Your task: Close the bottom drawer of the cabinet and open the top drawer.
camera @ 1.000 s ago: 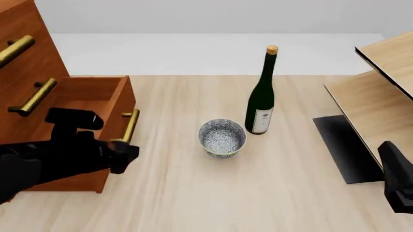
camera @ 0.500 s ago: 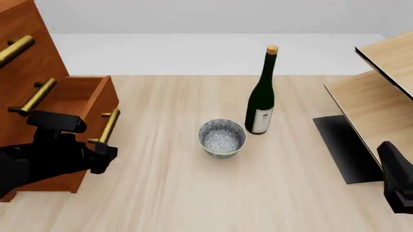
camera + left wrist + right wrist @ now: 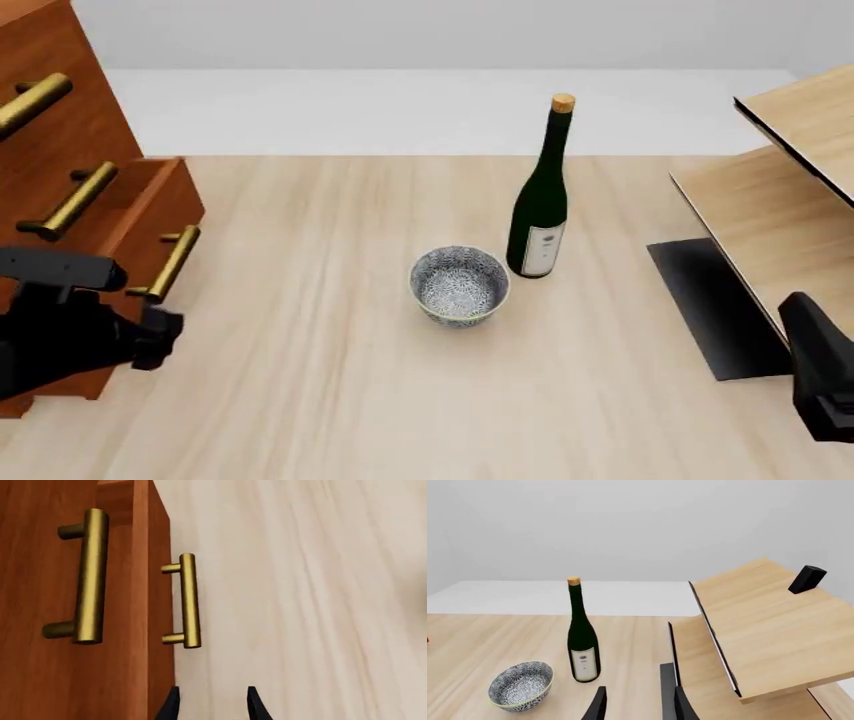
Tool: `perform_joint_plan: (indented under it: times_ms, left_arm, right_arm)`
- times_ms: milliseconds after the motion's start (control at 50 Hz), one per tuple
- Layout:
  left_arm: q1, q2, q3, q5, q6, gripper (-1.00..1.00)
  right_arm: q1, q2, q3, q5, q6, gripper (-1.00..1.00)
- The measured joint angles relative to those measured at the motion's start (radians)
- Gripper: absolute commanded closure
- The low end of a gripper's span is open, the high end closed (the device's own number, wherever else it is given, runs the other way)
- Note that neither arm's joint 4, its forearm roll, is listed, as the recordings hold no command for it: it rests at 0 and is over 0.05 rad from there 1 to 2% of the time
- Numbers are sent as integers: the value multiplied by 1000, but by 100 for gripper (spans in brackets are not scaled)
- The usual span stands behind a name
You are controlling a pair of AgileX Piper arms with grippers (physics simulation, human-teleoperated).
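The reddish-brown cabinet point(image 3: 54, 150) stands at the left edge. Its bottom drawer point(image 3: 160, 215) still sticks out a little, and its brass handle point(image 3: 167, 262) points toward the table. The top drawer's handle point(image 3: 30, 100) sits flush with the cabinet, so that drawer looks shut. My left gripper point(image 3: 158, 335) is against the bottom drawer's front, just below its handle, open and empty. In the left wrist view the fingertips point(image 3: 172, 705) lie beside the drawer's edge, with the bottom handle point(image 3: 189, 600) ahead. My right gripper point(image 3: 637, 707) is open and empty, and its arm point(image 3: 821, 385) is low at the right.
A green wine bottle point(image 3: 542, 195) and a patterned bowl point(image 3: 459, 285) stand mid-table. A pale wooden shelf unit point(image 3: 787, 200) with a black base point(image 3: 707, 300) is at the right. A small black block point(image 3: 807, 579) sits on its top.
The bottom drawer has slid left, most of the way back into the cabinet. My left gripper moved left with it, staying against its front. The right arm has not moved.
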Motion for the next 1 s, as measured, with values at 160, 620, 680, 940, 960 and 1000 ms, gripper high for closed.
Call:
perform_joint_plan:
  times_ms: [160, 620, 680, 940, 960, 1000]
  left_arm:
    - [74, 5, 28, -40, 65, -100]
    - [255, -15, 77, -123, 206, -100]
    - [272, -18, 76, -127, 215, -100]
    - [308, -27, 74, -130, 224, -100]
    - [308, -27, 74, -130, 223, -100]
    - [308, -27, 74, -129, 222, -100]
  right_arm:
    - [1, 1, 0, -1, 0, -100]
    - [1, -1, 0, 0, 2, -100]
    - [1, -1, 0, 0, 2, -100]
    - [1, -1, 0, -1, 2, -100]
    - [1, -1, 0, -1, 2, -100]
    - [1, -1, 0, -1, 2, -100]
